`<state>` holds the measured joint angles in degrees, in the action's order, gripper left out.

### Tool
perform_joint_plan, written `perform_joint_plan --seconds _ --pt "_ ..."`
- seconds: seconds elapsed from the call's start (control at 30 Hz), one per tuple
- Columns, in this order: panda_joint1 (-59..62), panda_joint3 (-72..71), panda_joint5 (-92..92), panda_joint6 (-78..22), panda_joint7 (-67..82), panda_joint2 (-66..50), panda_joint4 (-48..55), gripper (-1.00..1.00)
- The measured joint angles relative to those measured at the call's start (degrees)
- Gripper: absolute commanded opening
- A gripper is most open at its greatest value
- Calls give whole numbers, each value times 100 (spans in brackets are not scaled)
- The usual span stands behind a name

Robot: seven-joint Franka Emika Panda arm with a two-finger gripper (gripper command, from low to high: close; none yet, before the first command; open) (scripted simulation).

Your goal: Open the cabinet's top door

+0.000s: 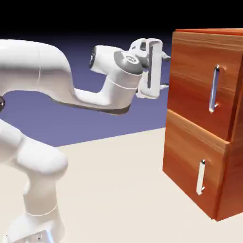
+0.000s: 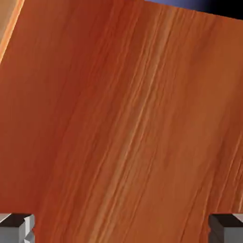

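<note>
The cabinet (image 1: pixel 235 161) of reddish-brown wood stands at the right of the exterior view. Its top door (image 1: pixel 192 80) is flush and carries a long vertical silver handle (image 1: pixel 214 88). My gripper (image 1: pixel 165 71) hovers at the door's left edge, well left of the handle, open, with nothing between its fingers. The hand view is filled by the cabinet's wood (image 2: pixel 123 118). There my gripper (image 2: pixel 121 230) shows only its two grey fingertips (image 2: pixel 16 228) in the bottom corners, far apart.
Below the top door sits a lower panel (image 1: pixel 190 161) with a smaller silver handle (image 1: pixel 201 176). The pale table (image 1: pixel 114 190) stretches left of the cabinet. The arm's white links (image 1: pixel 42 71) rise from the lower left.
</note>
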<state>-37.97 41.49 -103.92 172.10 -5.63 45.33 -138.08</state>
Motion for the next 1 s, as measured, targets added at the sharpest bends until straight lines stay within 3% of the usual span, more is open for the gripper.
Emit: perform_joint_plan --seconds 0.8,1.0 --pt "-2146 2388 -5981 -110 2120 730 1319 0" --pt "-3030 2973 -6195 -180 2167 544 1967 0"
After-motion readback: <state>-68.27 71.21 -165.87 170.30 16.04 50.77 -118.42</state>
